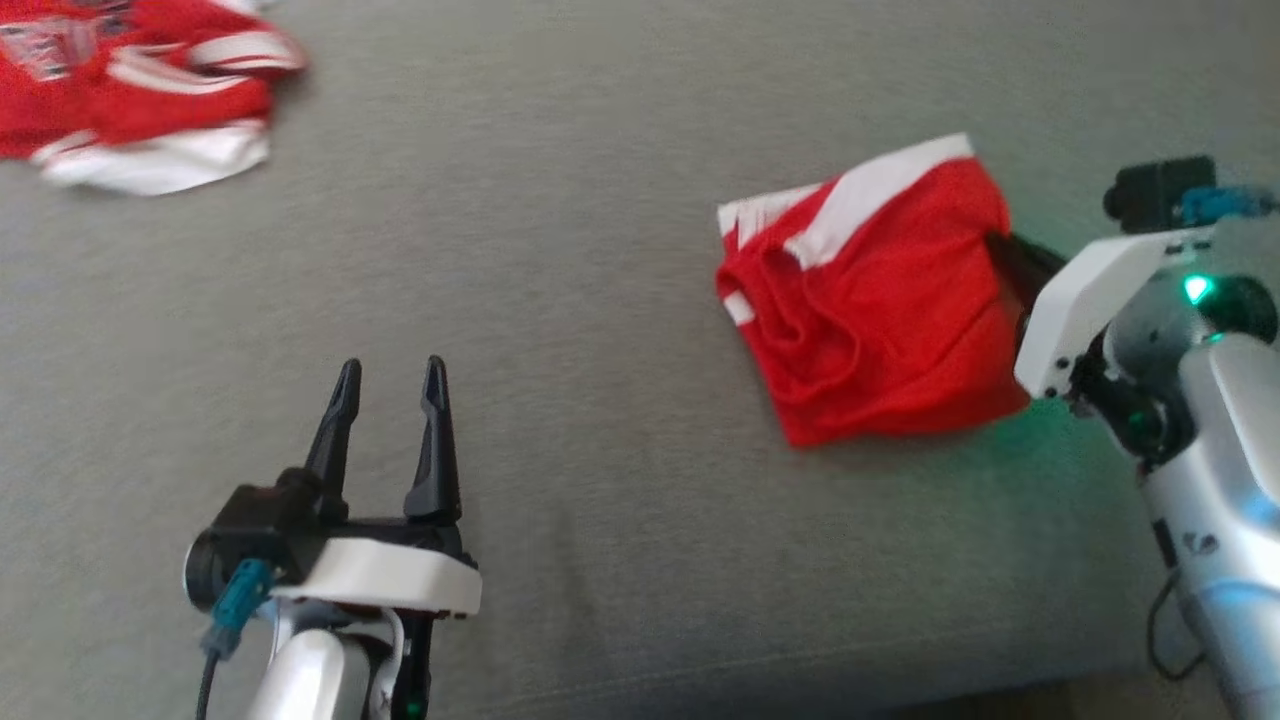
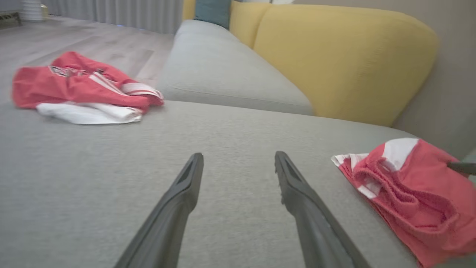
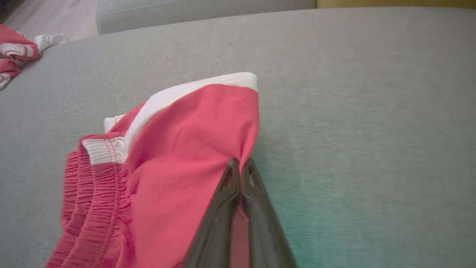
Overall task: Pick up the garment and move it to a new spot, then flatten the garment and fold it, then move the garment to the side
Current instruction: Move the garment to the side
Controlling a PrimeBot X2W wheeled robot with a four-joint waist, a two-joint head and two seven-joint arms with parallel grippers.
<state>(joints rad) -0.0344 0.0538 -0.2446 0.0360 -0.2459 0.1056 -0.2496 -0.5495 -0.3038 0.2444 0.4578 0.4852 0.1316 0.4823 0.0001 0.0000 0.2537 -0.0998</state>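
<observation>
The garment [image 1: 870, 300] is a pair of red shorts with white stripes, bunched on the grey cushion at the right. My right gripper [image 3: 240, 163] is shut on its right edge, a fold of red cloth pinched between the fingertips. In the left wrist view the garment [image 2: 409, 193] lies at the lower right. At the lower left of the head view my left gripper [image 1: 390, 385] hovers open over bare cushion, well left of the shorts, with nothing between its fingers [image 2: 186, 190].
A second red and white garment [image 1: 130, 100] lies crumpled at the far left of the grey cushion [image 1: 600, 300]. A yellow backrest [image 2: 342, 59] rises behind the seat. Wooden floor [image 2: 93, 44] lies beyond the sofa's far end.
</observation>
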